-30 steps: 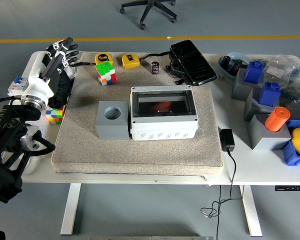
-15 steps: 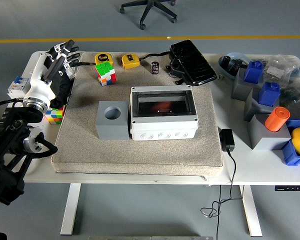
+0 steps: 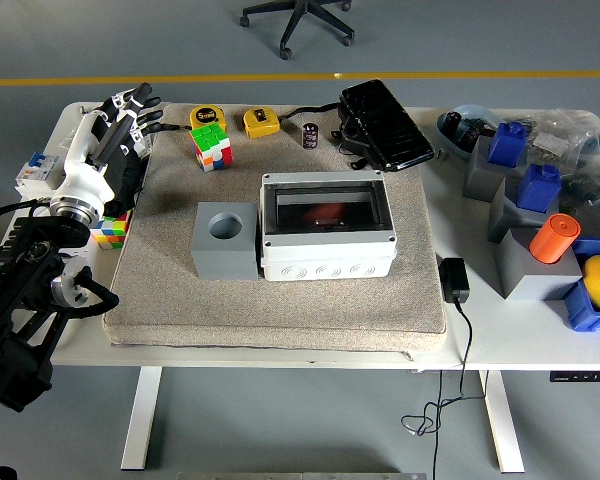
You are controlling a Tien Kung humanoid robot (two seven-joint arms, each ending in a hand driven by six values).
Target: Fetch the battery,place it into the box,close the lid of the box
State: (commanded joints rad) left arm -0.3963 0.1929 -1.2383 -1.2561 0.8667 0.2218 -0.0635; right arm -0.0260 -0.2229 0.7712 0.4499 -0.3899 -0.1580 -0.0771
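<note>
A: What stands ahead of the left hand (image 3: 123, 112)?

B: Just off its fingertips (image 3: 148, 100) to the right lie two tape measures (image 3: 208, 117) and a colour cube (image 3: 210, 146). Beyond those, the battery (image 3: 310, 135) has bare mat (image 3: 170, 215) around it, though the black case (image 3: 385, 124) crowds its right side.

A: And toward the box (image 3: 326, 224)?

B: The grey block (image 3: 226, 239) sits against its left wall; the top is shut by its dark see-through lid.
</note>
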